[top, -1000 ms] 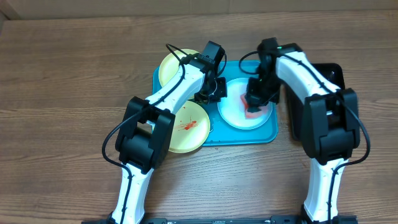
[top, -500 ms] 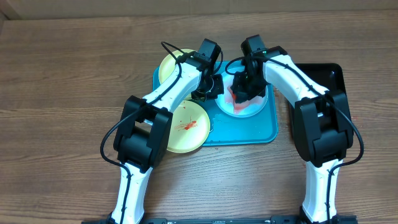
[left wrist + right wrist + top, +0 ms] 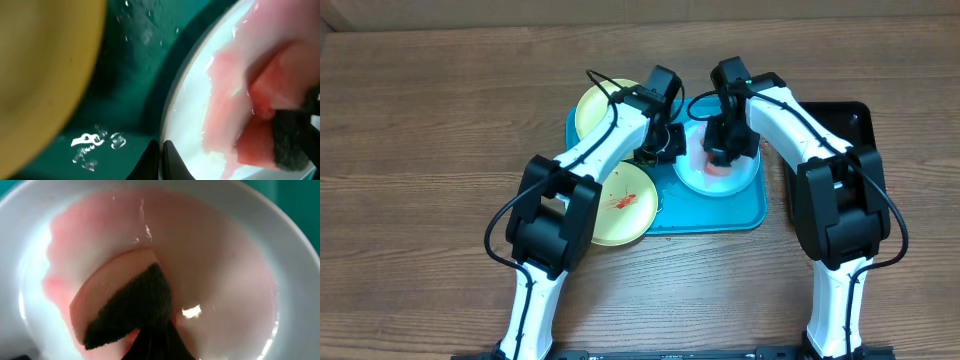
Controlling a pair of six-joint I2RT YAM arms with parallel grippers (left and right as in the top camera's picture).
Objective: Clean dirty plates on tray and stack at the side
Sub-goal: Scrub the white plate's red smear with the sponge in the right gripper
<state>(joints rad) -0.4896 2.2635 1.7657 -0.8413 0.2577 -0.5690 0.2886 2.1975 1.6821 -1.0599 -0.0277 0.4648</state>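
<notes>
1. Found white plate (image 3: 705, 183) on the right half of tray (image 3: 720, 218), filmed over in pink.
2. Clenched right gripper (image 3: 721, 152) on sponge (image 3: 125, 305), dark side to the camera, pressed into that plate.
3. Shut left gripper (image 3: 160, 157) tight at the plate's left rim; could not tell whether it caught the rim.
4. Spotted far yellow plate (image 3: 590, 108) at the tray's back-left corner.
5. Spotted near yellow plate (image 3: 620, 212) front-left, red-smeared, lapping over the rim.
6. Noted black tray (image 3: 855, 118) just right.
</notes>
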